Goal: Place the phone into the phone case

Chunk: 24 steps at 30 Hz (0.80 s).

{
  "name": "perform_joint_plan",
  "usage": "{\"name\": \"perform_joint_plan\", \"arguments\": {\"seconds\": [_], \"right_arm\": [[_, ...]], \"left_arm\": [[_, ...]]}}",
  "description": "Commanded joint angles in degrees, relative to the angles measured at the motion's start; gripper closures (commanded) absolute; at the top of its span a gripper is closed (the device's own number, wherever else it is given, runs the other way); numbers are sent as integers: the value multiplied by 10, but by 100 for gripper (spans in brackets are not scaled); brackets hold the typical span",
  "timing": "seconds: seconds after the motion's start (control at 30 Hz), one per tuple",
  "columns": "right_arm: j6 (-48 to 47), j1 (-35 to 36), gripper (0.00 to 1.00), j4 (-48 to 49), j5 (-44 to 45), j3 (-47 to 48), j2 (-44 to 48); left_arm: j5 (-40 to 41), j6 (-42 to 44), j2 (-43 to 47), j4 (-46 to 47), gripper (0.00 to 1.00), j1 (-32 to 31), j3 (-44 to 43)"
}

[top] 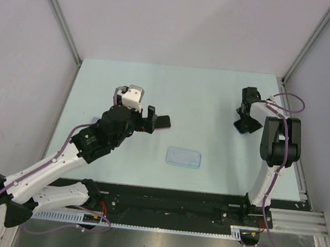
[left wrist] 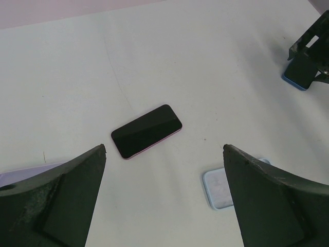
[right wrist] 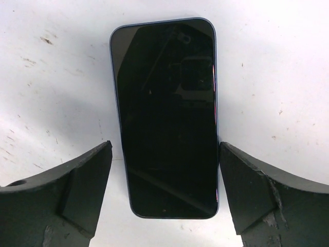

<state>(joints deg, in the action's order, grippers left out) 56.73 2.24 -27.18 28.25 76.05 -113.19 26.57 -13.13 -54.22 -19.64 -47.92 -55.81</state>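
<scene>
Right jaws: My right gripper (right wrist: 164, 146) is wide open. The blue-edged phone (right wrist: 164, 113) lies flat between the fingers, not gripped.
Left jaws: My left gripper (left wrist: 164, 149) is wide open, holding nothing, near a pink phone (left wrist: 146, 131).
Case: The case (top: 184, 157) lies on the table (top: 214, 99), near the middle, well apart from both phones.
How: I should close my fingers where they are and squeeze the long sides gently.

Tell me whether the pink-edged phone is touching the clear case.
Apart. The left wrist view shows a strip of table between the pink-edged phone and the clear case.
</scene>
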Motion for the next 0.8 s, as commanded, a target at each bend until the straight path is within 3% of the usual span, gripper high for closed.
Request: {"name": "perform_joint_plan", "arguments": {"seconds": [0.0, 0.4, 0.53, 0.77], "right_arm": [[6, -2, 14, -17, 21, 23, -15], [-55, -13, 31, -53, -38, 61, -49], [-80, -14, 35, -53, -57, 62, -45], [-160, -6, 38, -70, -82, 52, -20]], "left_arm": [[1, -11, 7, 15, 0, -3, -10], [-5, -11, -3, 15, 0, -4, -10], [-35, 5, -16, 18, 8, -4, -10], [-89, -80, -65, -44, 9, 7, -27]]}}
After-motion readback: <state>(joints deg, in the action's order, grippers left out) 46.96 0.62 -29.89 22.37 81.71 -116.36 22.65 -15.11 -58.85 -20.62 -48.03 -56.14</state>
